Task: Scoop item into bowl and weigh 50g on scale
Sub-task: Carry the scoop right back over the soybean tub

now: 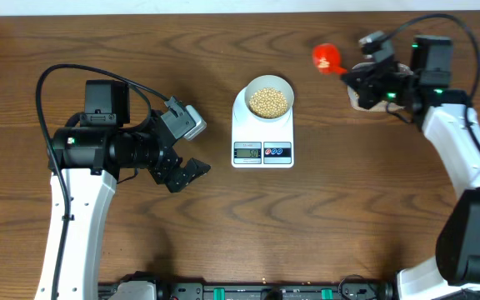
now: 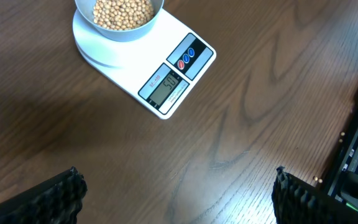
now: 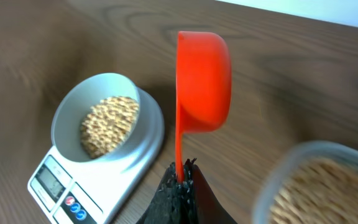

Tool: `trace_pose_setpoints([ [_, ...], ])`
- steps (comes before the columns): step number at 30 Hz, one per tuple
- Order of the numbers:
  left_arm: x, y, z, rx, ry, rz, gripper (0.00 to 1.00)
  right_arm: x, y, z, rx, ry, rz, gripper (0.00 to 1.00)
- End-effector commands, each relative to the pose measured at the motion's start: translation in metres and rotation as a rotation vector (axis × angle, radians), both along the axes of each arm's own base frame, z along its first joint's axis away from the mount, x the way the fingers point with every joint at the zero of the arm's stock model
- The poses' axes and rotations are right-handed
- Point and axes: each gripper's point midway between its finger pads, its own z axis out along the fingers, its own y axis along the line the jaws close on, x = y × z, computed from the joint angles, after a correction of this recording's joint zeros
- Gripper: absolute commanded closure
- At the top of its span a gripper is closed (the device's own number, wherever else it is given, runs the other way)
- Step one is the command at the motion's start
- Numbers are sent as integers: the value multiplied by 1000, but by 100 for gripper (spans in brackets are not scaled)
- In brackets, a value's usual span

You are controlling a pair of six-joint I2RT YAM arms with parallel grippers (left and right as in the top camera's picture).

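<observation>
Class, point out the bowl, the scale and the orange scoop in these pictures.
bowl (image 3: 98, 86), right wrist view, bare inner wall near the rim.
scale (image 2: 166, 86), left wrist view, on its display.
orange scoop (image 3: 205, 81), right wrist view, outside of its cup.

Finishes: wood, plastic, ribbed black pads.
Surface (image 1: 348, 208) was dark wood-grain w/ low sheen; scale (image 2: 166, 46) smooth white plastic, slightly glossy; bowl (image 2: 120, 34) smooth, semi-matt, material unclear; beans (image 1: 268, 102) matt tan; scoop (image 3: 204, 81) glossy orange-red plastic; tub (image 3: 309, 149) clear plastic, blurred; left fingers (image 2: 61, 196) matt black, ribbed.
</observation>
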Motion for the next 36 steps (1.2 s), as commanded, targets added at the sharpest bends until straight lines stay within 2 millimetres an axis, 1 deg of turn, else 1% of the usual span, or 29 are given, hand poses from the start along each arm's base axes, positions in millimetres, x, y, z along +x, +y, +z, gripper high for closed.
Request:
trace_pose_setpoints([
  [1,1,-1,6,-13,-12,1,2,-5,-28,6,3,20,-71,99],
  [4,1,-1,6,-13,-12,1,2,-4,-56,-5,-52,62,-166,99],
  [8,1,-1,6,-13,-12,1,2,-5,-85,-15,-125,92,-254,99],
  [16,1,-1,6,-13,-12,1,2,-6,-122,-30,-328,110,-368,99],
  [19,1,-1,6,-13,-12,1,2,-7,-130,-31,-362,117,-396,99],
  [22,1,-1,6,-13,-12,1,2,-7,-131,-30,-374,114,-400,99],
  [27,1,-1,6,-13,-12,1,2,-8,-128,-18,-426,62,-360,99],
  [32,1,-1,6,-13,-12,1,2,-12,-141,-8,-529,49,-425,99],
  [36,1,-1,6,-13,-12,1,2,-17,-132,-9,-562,54,-382,99],
])
